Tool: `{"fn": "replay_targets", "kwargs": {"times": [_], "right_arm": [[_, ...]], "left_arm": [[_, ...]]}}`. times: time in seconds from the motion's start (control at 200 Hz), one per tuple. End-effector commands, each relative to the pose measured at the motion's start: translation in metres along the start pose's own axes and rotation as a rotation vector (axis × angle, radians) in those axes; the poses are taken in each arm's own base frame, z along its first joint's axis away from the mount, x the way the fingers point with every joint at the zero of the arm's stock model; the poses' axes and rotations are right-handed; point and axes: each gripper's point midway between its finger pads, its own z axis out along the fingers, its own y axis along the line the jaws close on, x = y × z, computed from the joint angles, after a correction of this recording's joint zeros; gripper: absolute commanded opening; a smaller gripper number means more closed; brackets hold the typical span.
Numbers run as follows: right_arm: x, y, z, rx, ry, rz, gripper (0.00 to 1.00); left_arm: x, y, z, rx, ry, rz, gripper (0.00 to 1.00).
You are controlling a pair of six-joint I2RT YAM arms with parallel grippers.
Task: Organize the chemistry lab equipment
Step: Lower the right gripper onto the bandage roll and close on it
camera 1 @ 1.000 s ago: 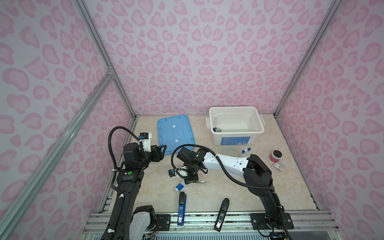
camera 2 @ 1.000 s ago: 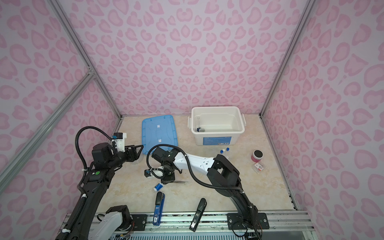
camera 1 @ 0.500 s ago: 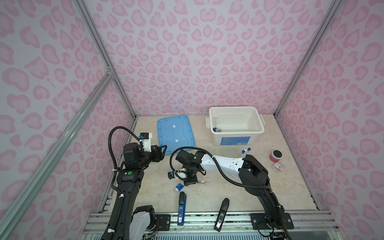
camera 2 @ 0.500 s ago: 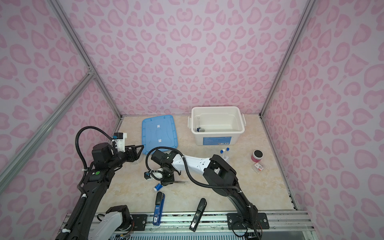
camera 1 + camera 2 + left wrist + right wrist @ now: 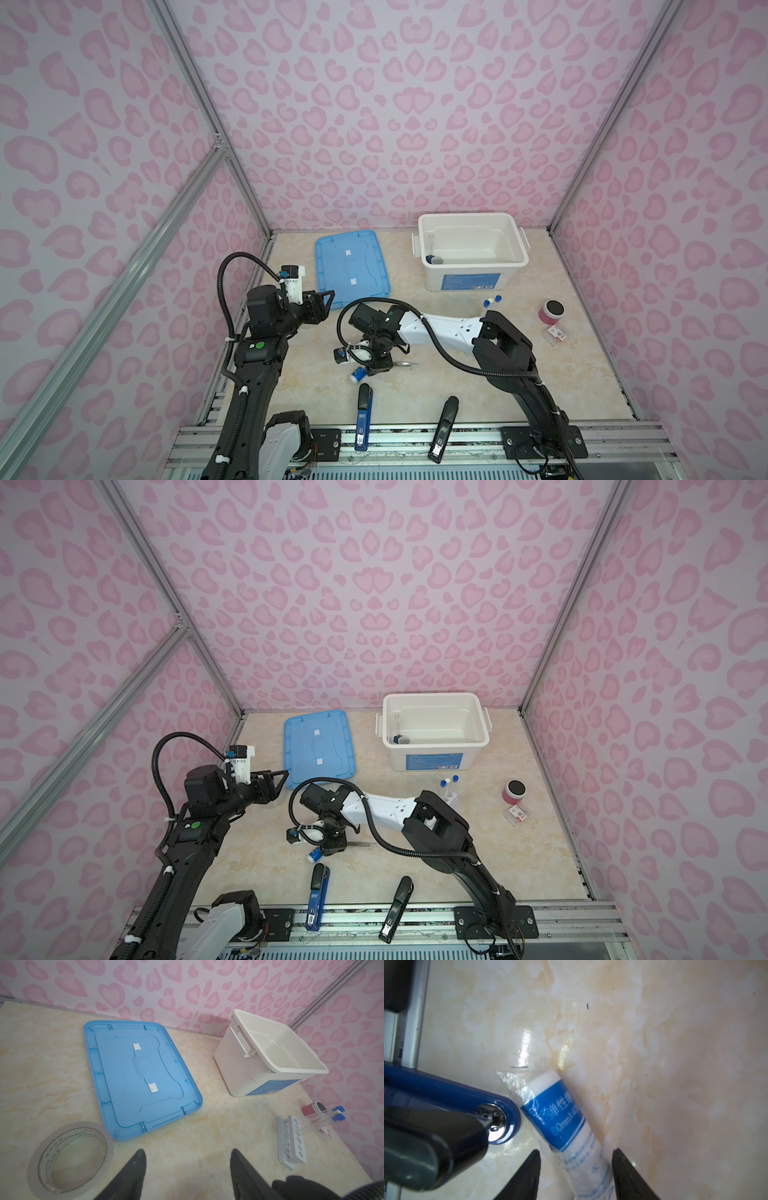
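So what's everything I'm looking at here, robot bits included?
Storage bin: one, white, back right.
Lid: one, blue, left of bin.
Cylinder: one, clear, blue base, inside bin.
Test-tube rack: one, white, in front of bin.
Test tubes: two, clear, blue-capped, in rack.
Round container: one, pink, black top, right side.
Small box: one, clear, red label, beside container.
Tape roll: one, clear, near lid.
Tweezers: one, metal, centre.
Wrapped roll: one, white, blue label, beside tweezers.
Blue stapler: one, front edge.
Black stapler: one, front edge.
Left gripper: black, open, by lid.
Right gripper: black, open, astride wrapped roll.
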Motion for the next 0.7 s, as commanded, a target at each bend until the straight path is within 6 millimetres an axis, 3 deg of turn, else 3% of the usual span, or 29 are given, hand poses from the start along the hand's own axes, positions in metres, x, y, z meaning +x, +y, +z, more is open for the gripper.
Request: {"fn": "replay_targets", "kwargs": {"times": [0.0, 0.425, 0.695], "right_arm": [[0.0, 0.001, 0.006, -0.007, -0.005, -0.005, 0.55], [0.002, -0.003, 0.018, 0.004, 0.0, 0.003, 0.51], [-0.006, -0.01, 0.011, 0.009, -0.039, 0.034, 0.4]], "left_arm": [[-0.008, -0.004, 0.0, 0.018, -0.024, 0.025, 0.66], [-0.007, -0.004, 0.0, 0.016, -0.022, 0.025, 0.66], [-0.007, -0.003, 0.0, 0.017, -0.02, 0.023, 0.66]]}}
